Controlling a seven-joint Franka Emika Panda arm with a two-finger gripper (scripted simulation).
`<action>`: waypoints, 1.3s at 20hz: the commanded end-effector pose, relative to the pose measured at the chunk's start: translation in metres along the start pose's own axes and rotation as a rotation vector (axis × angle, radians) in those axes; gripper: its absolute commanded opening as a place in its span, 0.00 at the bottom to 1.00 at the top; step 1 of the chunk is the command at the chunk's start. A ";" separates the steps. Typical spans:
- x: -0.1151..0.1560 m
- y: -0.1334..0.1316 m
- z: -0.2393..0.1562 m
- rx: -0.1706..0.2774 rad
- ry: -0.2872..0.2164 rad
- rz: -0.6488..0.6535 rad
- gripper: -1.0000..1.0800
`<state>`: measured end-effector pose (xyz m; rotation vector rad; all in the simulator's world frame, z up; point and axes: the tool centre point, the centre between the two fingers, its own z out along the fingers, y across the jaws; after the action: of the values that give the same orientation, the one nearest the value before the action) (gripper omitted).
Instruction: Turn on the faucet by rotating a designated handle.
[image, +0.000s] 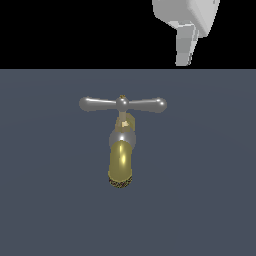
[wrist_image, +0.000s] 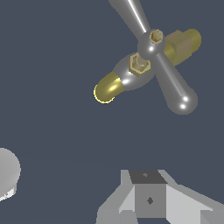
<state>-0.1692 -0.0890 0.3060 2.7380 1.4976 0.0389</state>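
The faucet stands on the grey floor in the middle of the exterior view, its brass-yellow spout with a dark rough rim pointing toward the camera. The handle is a silver crossbar with bulbous ends, lying level across the top on a round hub. The wrist view shows the handle and the spout from above. My gripper hangs high at the exterior view's upper right, above and in front of the handle's right end, apart from it. Its fingers appear together with no gap, holding nothing.
The floor is a flat dark grey-blue surface with a black background behind it. A pale rounded shape shows at the wrist view's edge; I cannot tell what it is.
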 end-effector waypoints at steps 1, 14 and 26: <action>0.002 0.006 0.012 0.002 -0.001 -0.061 0.00; 0.017 0.033 0.070 0.017 -0.006 -0.348 0.00; 0.031 0.046 0.104 0.029 -0.005 -0.518 0.00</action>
<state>-0.1127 -0.0889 0.2069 2.2920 2.1422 0.0010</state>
